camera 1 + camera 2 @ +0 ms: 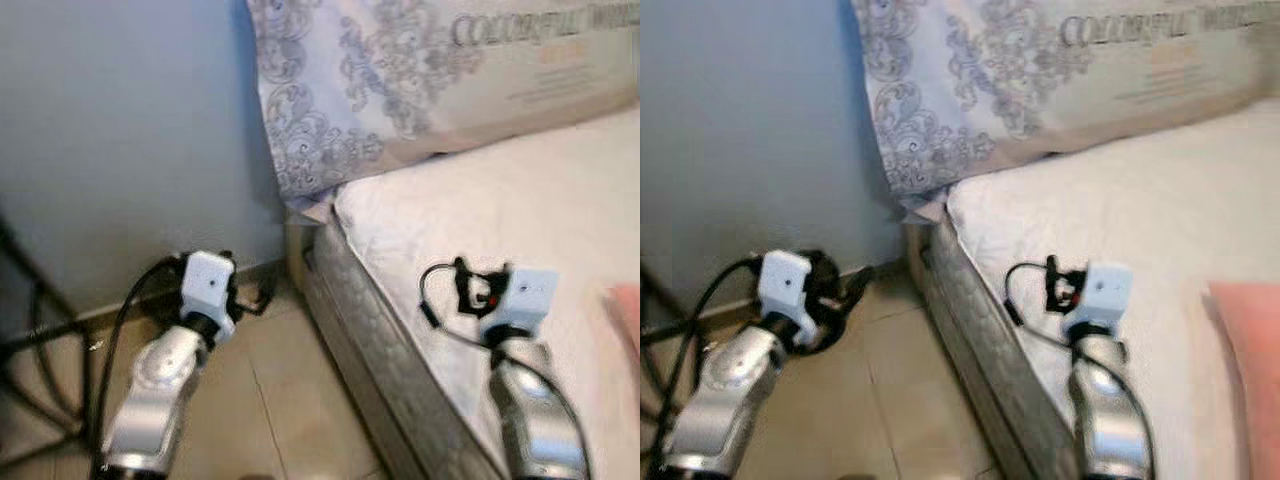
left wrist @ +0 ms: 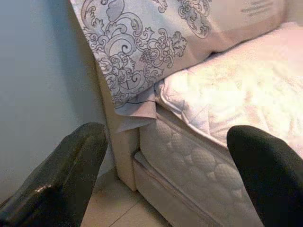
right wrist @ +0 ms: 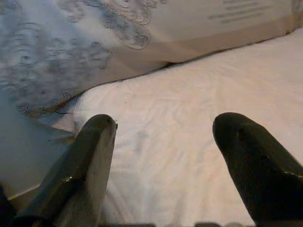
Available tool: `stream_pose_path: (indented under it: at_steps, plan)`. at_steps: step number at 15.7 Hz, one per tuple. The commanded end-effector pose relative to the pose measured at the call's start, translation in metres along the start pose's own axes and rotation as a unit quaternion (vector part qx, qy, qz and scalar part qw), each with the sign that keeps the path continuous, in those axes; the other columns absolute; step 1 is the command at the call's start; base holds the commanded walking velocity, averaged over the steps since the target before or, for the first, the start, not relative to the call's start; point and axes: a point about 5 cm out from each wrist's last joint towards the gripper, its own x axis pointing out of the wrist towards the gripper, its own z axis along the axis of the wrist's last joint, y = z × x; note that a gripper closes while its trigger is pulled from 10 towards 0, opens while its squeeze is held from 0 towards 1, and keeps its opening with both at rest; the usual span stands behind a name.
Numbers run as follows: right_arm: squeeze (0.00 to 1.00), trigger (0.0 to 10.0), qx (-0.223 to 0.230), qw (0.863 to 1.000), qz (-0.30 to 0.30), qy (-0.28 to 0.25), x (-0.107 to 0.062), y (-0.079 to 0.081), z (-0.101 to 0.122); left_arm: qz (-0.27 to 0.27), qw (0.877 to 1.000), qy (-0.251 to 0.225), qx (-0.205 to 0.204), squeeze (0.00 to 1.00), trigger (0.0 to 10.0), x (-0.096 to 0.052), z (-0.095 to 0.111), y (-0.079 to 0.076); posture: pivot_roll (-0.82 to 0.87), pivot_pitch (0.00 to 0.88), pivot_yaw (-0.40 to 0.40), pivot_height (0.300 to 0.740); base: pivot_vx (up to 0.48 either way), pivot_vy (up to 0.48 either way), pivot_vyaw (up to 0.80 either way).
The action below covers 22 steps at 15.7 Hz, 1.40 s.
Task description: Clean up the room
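From the head camera's left eye, the left gripper is held out low over the tiled floor, in the narrow gap between the grey wall and the side of the bed. The bed's corner lies just beside it on its right. The right gripper is held above the white sheet, near the mattress edge. Ahead of both grippers a patterned pillow leans at the head of the bed, one corner drooping over the mattress corner. A pink cloth lies on the sheet to the right of the right gripper, apart from it. A black frame stands on the floor to the left of the left arm.

The right eye shows the same scene, with more of the pink cloth visible beside the right arm.

In the left wrist view, the two black fingers are spread wide with nothing between them. Beyond them are the quilted mattress side and the pillow's hanging corner.

In the right wrist view, the fingers are likewise spread apart and hold nothing. The sheet lies beneath and ahead of them, and the pillow is farther ahead.
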Motion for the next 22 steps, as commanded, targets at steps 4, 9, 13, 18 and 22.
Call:
stream_pose_path:
  at_steps: [4,9,13,18,22]
  plan:
    - [0.00,10.0,-0.005,1.000,-0.024,-0.013,-0.003,-0.008,0.006,-0.012,1.000,-0.001,0.003,0.00,10.0,0.000,0.002,-0.004,0.00,0.000,0.004,0.740,0.000,0.480,-0.80]
    - [0.00,10.0,-0.005,0.999,-0.030,-0.017,-0.003,-0.005,0.009,-0.024,0.999,-0.008,0.031,0.00,10.0,0.009,0.007,-0.008,0.00,0.000,0.004,0.740,0.000,0.077,-0.80]
    - [0.00,10.0,-0.008,0.999,-0.029,-0.014,-0.001,-0.006,0.010,-0.021,0.999,0.003,0.025,0.00,10.0,0.011,0.005,-0.009,0.00,0.000,-0.002,0.740,0.000,-0.280,-0.80]
    - [0.00,10.0,-0.012,0.999,-0.028,-0.013,0.001,-0.007,0.011,-0.022,1.000,-0.001,0.015,0.00,10.0,0.013,0.004,-0.009,-0.01,0.000,0.001,0.740,0.000,0.480,-0.80]
    - [0.00,10.0,-0.025,1.000,-0.014,-0.011,0.002,-0.004,0.011,-0.003,0.999,-0.011,0.037,0.00,10.0,0.014,0.008,-0.006,0.00,0.000,-0.004,0.740,0.000,0.000,-0.80]
